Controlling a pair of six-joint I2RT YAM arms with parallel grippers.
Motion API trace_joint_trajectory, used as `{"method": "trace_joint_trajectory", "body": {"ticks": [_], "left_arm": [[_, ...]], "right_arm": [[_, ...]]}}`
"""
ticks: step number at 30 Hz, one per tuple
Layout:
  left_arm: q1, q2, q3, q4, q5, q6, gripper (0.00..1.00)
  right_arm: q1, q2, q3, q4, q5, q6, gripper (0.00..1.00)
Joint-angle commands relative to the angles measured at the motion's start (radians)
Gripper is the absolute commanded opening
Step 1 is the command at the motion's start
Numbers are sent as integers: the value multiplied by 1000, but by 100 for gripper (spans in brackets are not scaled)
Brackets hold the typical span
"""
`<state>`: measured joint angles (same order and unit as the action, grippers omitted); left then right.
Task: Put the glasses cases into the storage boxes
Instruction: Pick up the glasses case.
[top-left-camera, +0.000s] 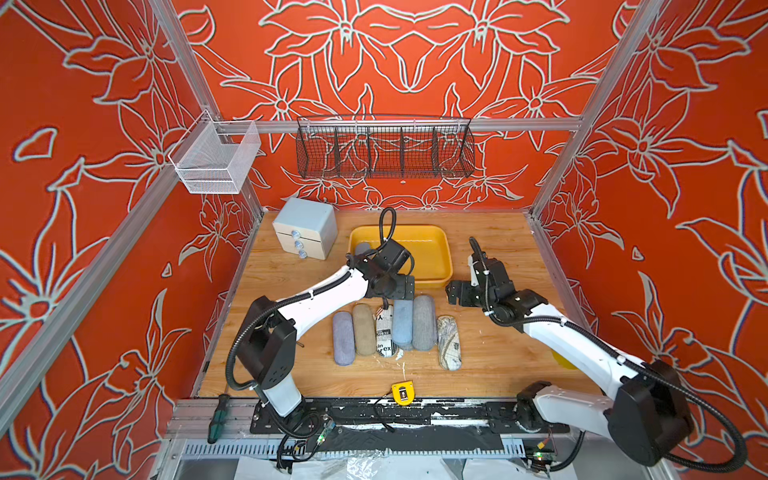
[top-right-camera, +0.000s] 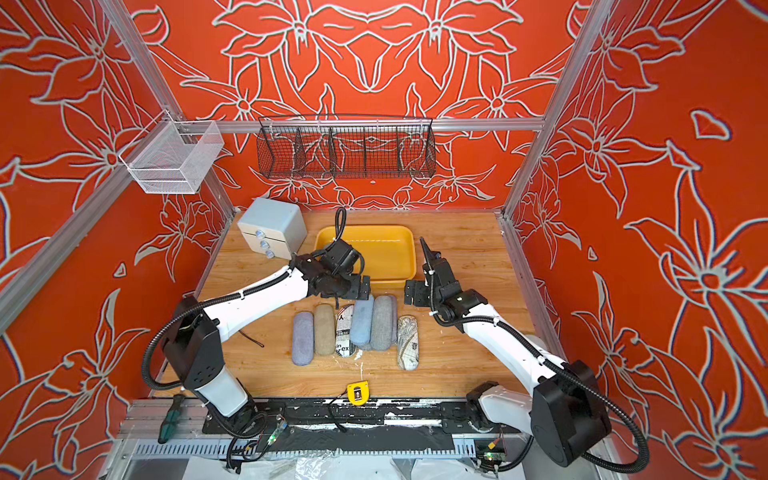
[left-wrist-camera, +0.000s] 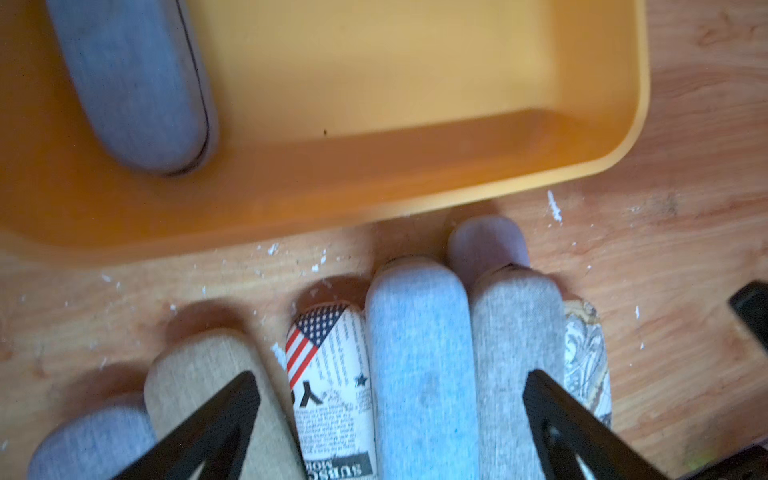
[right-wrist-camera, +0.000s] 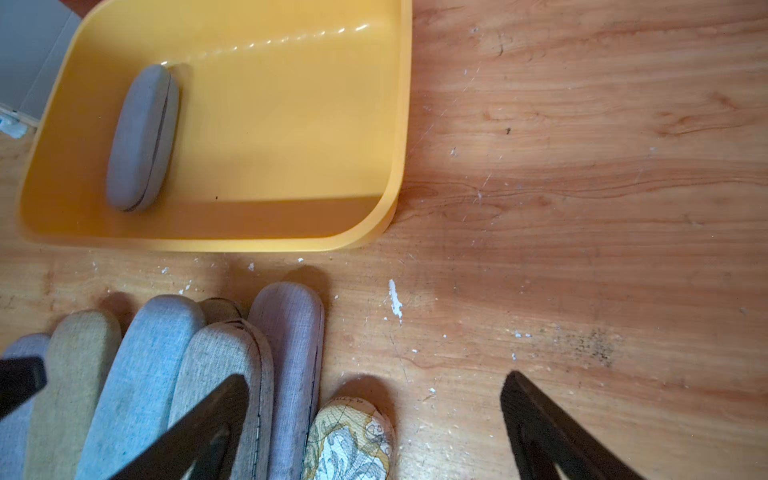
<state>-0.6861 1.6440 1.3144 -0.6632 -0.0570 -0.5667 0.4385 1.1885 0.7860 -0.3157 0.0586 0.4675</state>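
Inside the yellow tray (right-wrist-camera: 401, 124) lies a single grey case (right-wrist-camera: 143, 137), close to the wall on the side of the drawer cabinet (top-left-camera: 305, 226); the rest of the tray floor is bare. By that count the task looks barely begun: one case is stored and at least seven wait on the desk (top-left-camera: 498, 257). They form a tight row just in front of the tray: a bluish-lavender case (top-left-camera: 344, 338), a tan case (top-left-camera: 364, 329), the newsprint case (top-left-camera: 384, 336), a light blue case (top-left-camera: 402, 322), a grey-beige case (top-left-camera: 424, 322) and the map-printed case (top-left-camera: 449, 343). A lavender case (right-wrist-camera: 291, 353) is tucked beside and partly under the grey-beige one. Part of one more seems to show beneath the light blue case, though that is hard to make out. The left tool (left-wrist-camera: 390, 384) hangs over the tray-side ends of the row, its fingers spread wide with nothing between them. From its wrist view they straddle the newsprint and light blue cases from above, apparently not touching. The right tool (right-wrist-camera: 376, 384) is likewise spread and empty. It hangs off the map-printed end of the row, with the lavender and map-printed cases just beside one finger and bare desk under the other.
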Motion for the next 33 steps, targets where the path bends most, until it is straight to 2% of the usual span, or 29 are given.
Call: {"method": "trace_joint_trajectory", "body": {"ticks": [1, 7, 33], "left_arm": [[-26, -54, -52, 23, -32, -79, 100], [-62, -35, -113, 73, 10, -93, 99], [-96, 92, -50, 44, 23, -81, 87]], "right_arm": [[-12, -18, -11, 35, 57, 42, 97], [-17, -21, -27, 55, 55, 55, 97], [-24, 12, -55, 71, 35, 40, 97]]}}
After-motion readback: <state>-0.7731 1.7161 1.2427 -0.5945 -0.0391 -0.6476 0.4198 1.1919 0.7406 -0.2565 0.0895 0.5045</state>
